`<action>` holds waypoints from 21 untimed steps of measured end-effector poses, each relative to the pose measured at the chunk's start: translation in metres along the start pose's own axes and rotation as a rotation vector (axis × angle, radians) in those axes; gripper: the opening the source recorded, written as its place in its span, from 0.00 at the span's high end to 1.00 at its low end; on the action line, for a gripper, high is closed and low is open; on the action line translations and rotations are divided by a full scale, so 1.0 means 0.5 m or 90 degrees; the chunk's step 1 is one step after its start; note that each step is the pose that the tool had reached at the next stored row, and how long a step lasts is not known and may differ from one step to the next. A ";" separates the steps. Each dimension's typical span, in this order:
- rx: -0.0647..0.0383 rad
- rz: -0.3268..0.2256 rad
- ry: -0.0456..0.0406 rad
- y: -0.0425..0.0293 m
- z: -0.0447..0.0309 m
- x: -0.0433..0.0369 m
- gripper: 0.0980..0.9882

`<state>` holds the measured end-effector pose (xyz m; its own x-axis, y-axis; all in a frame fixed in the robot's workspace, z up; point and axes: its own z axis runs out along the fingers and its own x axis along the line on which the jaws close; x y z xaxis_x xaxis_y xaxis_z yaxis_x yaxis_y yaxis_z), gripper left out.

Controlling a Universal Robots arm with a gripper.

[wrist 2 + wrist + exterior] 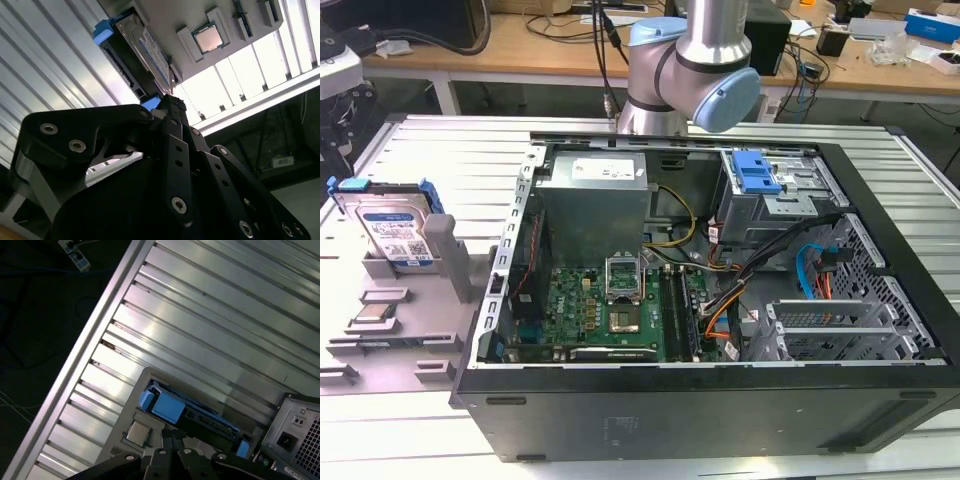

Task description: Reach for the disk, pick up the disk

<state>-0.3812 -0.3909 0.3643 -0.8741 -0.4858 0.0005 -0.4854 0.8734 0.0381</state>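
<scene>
The disk (395, 235) is a silver hard drive with a white-and-blue label and a blue bracket. It stands on edge in a grey holder (445, 255) on the exterior view's left, beside the open computer case. Both wrist views look down on the disk (135, 45) (185, 410) from above. My black gripper (170, 102) (172, 437) hangs over the holder, apart from the disk, with its tip pointing at the disk's near end. Nothing is held in it.
A small square processor chip (209, 37) (137, 432) lies in a recess of the same grey holder. The open black computer case (720, 400) takes up the middle of the ribbed metal table (430, 150). The arm's base (690, 70) rises behind it.
</scene>
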 end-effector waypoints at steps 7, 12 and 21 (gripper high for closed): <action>0.000 -0.055 0.0021 0.000 0.000 0.000 0.99; 0.000 -0.084 0.0032 0.000 0.000 0.000 0.99; 0.000 -0.143 0.0054 0.000 0.000 0.000 0.99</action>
<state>-0.3812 -0.3909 0.3642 -0.7433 -0.6690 0.0004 -0.6685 0.7428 0.0381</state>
